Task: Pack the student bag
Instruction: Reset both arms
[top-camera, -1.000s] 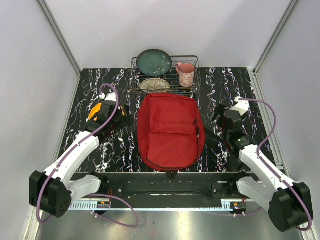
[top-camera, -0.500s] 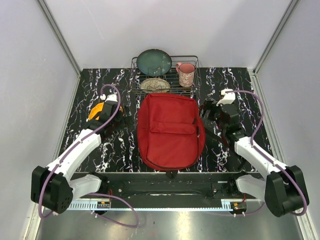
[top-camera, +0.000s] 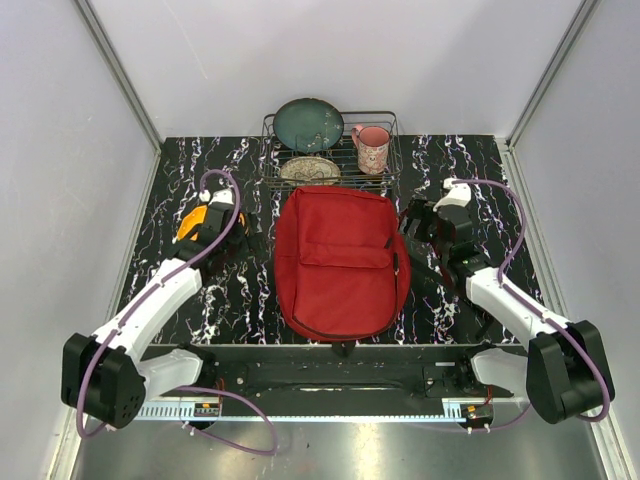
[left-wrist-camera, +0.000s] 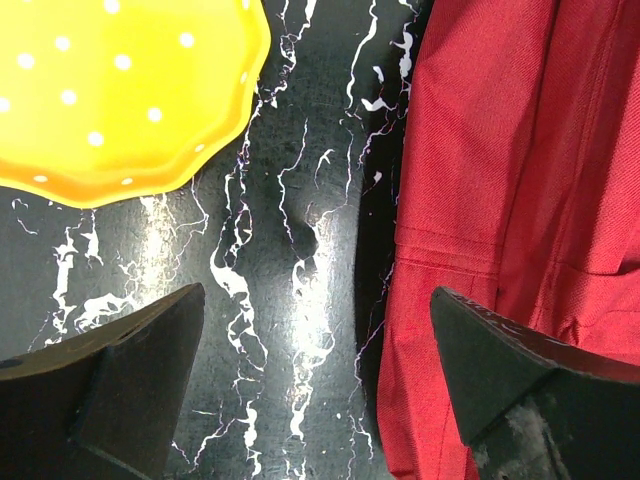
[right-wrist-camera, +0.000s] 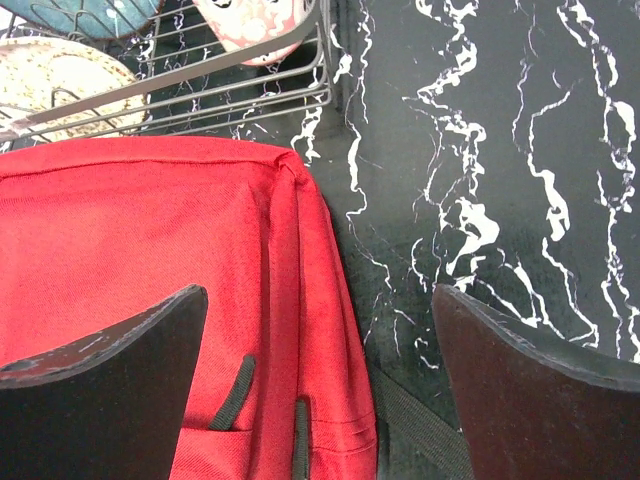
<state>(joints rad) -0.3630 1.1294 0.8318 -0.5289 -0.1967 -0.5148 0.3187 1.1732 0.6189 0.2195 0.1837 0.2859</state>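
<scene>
The bag (top-camera: 340, 262) lies flat between both arms, its left edge just beneath the right finger of the left gripper (left-wrist-camera: 315, 305), and its top right corner under the right gripper (right-wrist-camera: 318, 298), both grippers spread wide and empty.

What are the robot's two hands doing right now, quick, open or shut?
Left gripper: open, empty, at the edge of the large red fabric backpack.
Right gripper: open, empty, over that backpack's corner.
</scene>
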